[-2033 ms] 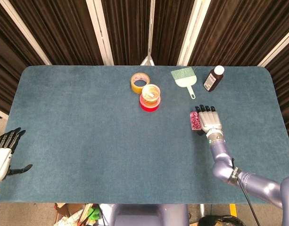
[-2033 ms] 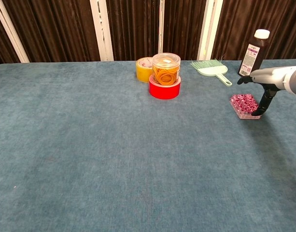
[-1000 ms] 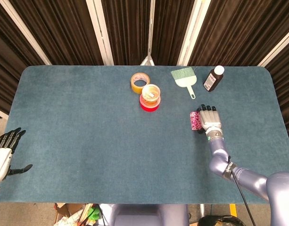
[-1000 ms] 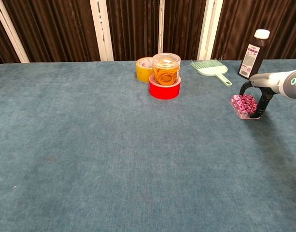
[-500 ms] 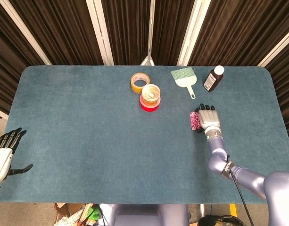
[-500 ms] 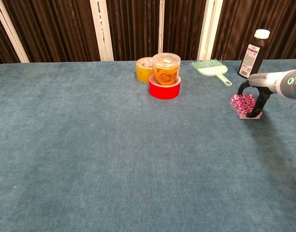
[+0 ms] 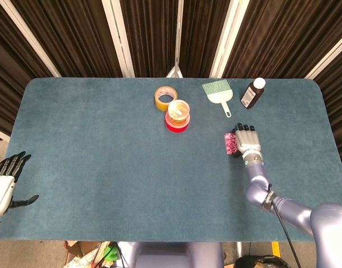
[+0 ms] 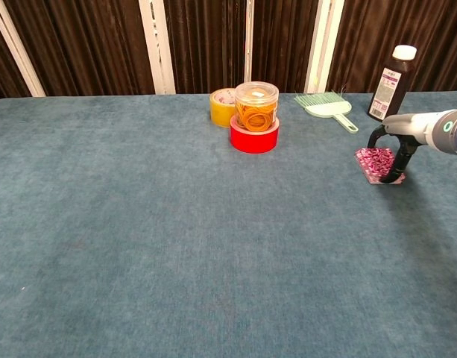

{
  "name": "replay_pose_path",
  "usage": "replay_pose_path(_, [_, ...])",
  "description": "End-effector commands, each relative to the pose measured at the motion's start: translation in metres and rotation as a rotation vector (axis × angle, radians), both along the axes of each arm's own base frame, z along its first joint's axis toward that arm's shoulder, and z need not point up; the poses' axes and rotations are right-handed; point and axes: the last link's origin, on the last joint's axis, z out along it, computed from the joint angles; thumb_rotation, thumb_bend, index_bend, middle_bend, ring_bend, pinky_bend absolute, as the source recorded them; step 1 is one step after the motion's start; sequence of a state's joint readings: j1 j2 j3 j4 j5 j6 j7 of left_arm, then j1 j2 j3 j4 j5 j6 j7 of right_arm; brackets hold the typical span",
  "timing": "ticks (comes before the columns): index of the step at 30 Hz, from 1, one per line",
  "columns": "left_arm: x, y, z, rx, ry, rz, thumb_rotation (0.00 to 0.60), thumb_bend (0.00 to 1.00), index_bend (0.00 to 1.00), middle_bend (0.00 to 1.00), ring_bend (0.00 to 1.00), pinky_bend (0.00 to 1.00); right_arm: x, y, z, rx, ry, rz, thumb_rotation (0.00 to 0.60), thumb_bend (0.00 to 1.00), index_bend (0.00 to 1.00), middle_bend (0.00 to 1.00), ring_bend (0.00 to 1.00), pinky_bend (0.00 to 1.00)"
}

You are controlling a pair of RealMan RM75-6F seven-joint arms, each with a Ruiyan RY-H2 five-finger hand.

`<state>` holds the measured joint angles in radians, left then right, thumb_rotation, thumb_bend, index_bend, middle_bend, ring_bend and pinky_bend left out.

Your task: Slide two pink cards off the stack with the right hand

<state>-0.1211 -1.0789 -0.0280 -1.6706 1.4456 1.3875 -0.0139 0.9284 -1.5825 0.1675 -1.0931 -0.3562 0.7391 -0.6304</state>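
Observation:
The stack of pink patterned cards (image 7: pixel 230 143) lies on the blue table, right of centre. In the chest view the pink cards (image 8: pixel 376 163) look fanned, with the top one skewed off the ones beneath. My right hand (image 7: pixel 246 140) rests at the stack's right edge, and its dark fingertips (image 8: pixel 396 176) press down on the cards. From the chest, the right hand (image 8: pixel 404 139) arches over the stack without gripping it. My left hand (image 7: pixel 5 180) hangs with its fingers spread over the table's left edge, holding nothing.
A clear jar of rubber bands (image 7: pixel 178 109) stands on a red tape roll (image 7: pixel 177 125), with a yellow tape roll (image 7: pixel 165 97) behind. A green brush (image 7: pixel 218 92) and a brown bottle (image 7: pixel 253 92) lie beyond the cards. Bare blue cloth (image 7: pixel 104 151) stretches to the left.
My right hand has dropped lower onto the stack and edged in. The top card has turned and shifted slightly off the pile. The left hand has not moved.

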Motion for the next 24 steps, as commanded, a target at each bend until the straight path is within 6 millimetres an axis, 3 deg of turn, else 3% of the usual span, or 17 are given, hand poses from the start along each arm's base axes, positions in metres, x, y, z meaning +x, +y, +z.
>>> replay_pose_path(1, [0.0,0.0,0.0,0.001,-0.001,0.0,0.6,0.0,0.0,0.0,0.0,0.04,0.004,0.001,0.002,-0.011,-0.017,0.017,0.6,0.33,0.54,0.1,0.0,0.0])
replay_pose_path(5, [0.0,0.0,0.0,0.004,-0.002,-0.003,0.6,0.0,0.0,0.0,0.0,0.04,0.011,0.003,0.006,-0.02,-0.05,0.04,0.6,0.35,0.6,0.13,0.0,0.0])
replay_pose_path(14, [0.002,0.0,0.0,0.007,-0.001,-0.016,0.6,0.0,0.0,0.0,0.0,0.04,0.031,0.021,0.017,-0.008,-0.113,0.109,0.6,0.36,0.61,0.14,0.0,0.0])
replay_pose_path(24, [0.004,0.0,0.0,0.014,0.0,-0.037,0.6,0.0,0.0,0.0,0.0,0.04,0.058,0.055,0.003,0.053,-0.122,0.198,0.6,0.36,0.62,0.14,0.0,0.0])
